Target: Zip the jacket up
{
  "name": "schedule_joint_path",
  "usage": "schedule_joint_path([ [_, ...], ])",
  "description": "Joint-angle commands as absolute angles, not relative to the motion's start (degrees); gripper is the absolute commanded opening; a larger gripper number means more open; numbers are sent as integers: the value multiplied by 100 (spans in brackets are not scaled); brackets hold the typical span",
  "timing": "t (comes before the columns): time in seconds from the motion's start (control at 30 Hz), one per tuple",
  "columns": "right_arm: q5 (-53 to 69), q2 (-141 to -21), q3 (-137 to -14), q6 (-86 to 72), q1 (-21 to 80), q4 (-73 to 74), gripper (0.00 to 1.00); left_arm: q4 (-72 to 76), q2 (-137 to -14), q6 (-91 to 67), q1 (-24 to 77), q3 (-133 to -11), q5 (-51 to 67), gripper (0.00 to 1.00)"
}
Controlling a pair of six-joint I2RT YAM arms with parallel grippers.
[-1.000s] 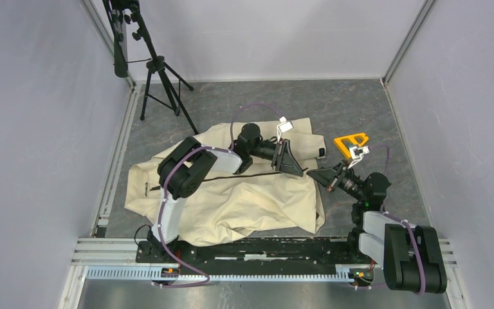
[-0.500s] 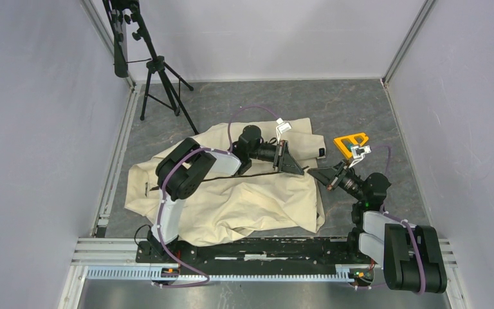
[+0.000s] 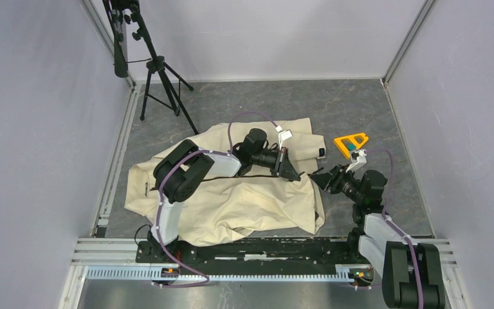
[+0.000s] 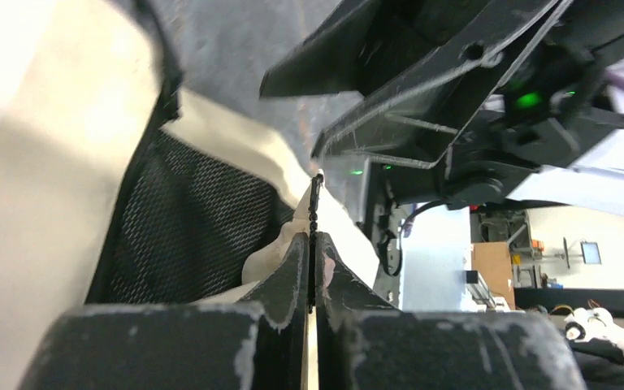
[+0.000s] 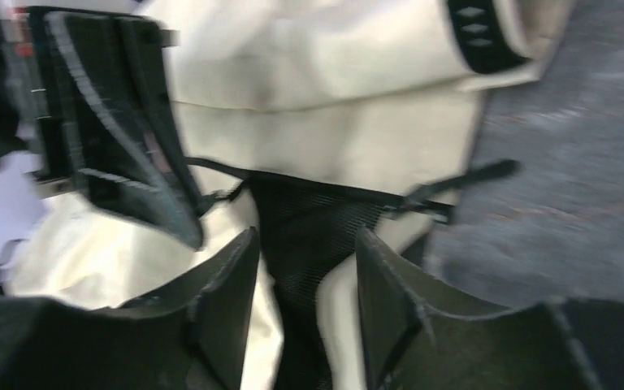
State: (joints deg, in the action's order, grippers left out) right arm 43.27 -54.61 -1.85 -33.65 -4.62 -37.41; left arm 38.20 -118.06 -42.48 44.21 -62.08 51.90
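Note:
The cream jacket point(image 3: 231, 199) lies wrinkled on the grey floor, its dark zipper line running across the middle. At the hem end, my left gripper point(image 3: 293, 172) is shut on the jacket's black zipper tape point(image 4: 315, 203); the teeth stick out from between the pressed fingertips. The black mesh lining point(image 4: 187, 219) shows where the front gapes. My right gripper point(image 3: 318, 179) faces the left one at the hem, open. Only mesh lining point(image 5: 305, 219) and cream fabric lie between its fingers point(image 5: 231, 268). A dark zipper end piece point(image 5: 455, 185) sticks out onto the floor. The black hem tag point(image 5: 483, 28) is at the top.
A yellow triangular object point(image 3: 351, 141) lies on the floor just right of the jacket, behind the right arm. A black tripod point(image 3: 157, 77) stands at the back left. Walls close in both sides, and a metal rail point(image 3: 257, 248) runs along the near edge.
The left gripper has closed on the zipper tape at the hem. The right gripper has opened, let go of what it held and shifted slightly left towards the jacket.

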Motion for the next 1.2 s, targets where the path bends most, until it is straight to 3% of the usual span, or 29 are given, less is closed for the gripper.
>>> schedule_joint_path([
  [0.0, 3145, -5489, -693, -2063, -503, -2046, 58, 2168, -11494, -3252, 4438, -6425, 4621, 2],
  [0.23, 3671, -6793, -1228, -2690, -694, -2609, 57, 1516, -11478, -2892, 4585, -6520, 4371, 2],
  [0.43, 3796, -7284, -1263, -2868, -694, -3008, 42, 1345, -11597, -2791, 4649, -6671, 4420, 2],
  [0.93, 3431, -8027, -1384, -3042, -742, -3699, 46, 1477, -11586, -2776, 4658, -6644, 4588, 2],
  [1.17, 3528, -8423, -1297, -3376, -726, -4425, 38, 1481, -11627, -2806, 4658, -6653, 4528, 2],
])
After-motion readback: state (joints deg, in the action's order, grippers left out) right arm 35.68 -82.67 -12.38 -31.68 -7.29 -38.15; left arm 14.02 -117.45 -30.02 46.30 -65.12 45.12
